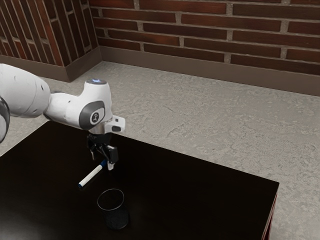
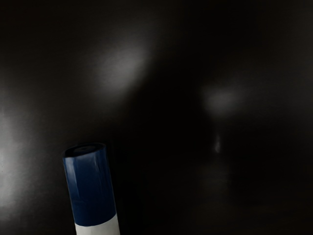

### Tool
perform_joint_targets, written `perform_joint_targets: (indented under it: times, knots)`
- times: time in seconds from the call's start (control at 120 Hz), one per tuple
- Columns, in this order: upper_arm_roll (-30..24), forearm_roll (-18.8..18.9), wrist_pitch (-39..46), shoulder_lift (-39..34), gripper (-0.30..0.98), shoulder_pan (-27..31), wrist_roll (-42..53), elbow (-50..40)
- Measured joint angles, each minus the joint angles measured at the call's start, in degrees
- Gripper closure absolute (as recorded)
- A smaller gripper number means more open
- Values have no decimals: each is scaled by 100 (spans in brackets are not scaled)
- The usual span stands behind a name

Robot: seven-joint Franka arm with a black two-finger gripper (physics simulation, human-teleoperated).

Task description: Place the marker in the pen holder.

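Note:
My gripper (image 1: pixel 102 161) is low over the dark table, its two fingers standing apart in the exterior view. A white marker (image 1: pixel 91 176) reaches from beside the fingertips toward that view's lower left, its blue cap end close to them. From the wrist camera, the marker's blue cap (image 2: pixel 90 186) and part of the white barrel (image 2: pixel 99 228) show, off to one side of the hand's middle. The pen holder, a see-through cup with a thin round rim and a dark base (image 1: pixel 117 219), is nearer the exterior camera than the gripper.
The black tabletop (image 1: pixel 200 195) extends toward the exterior view's right, ending at a corner there. Beyond it are a grey floor (image 1: pixel 200 115) and a brick wall (image 1: pixel 200 22). Blurred light reflections lie on the dark surface in the wrist view.

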Motion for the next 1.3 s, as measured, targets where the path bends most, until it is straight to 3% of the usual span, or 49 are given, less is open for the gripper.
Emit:
perform_joint_targets:
  times: [0.308, 0.483, 0.708, 0.983, 1.067, 1.183, 1.3]
  knots:
    - [165, -136, 892, 146, 0, 3, 474, -200]
    - [337, -712, 931, 116, 0, 15, 856, -288]
    - [345, -860, 963, 116, 1, 14, 1399, -405]
    - [381, -894, 943, 47, 44, 15, 1856, -393]
    - [387, -902, 934, 63, 51, 15, 1956, -407]
    - [390, -902, 929, 63, 50, 17, 2062, -407]
    - [388, -901, 929, 46, 66, 14, 2153, -400]
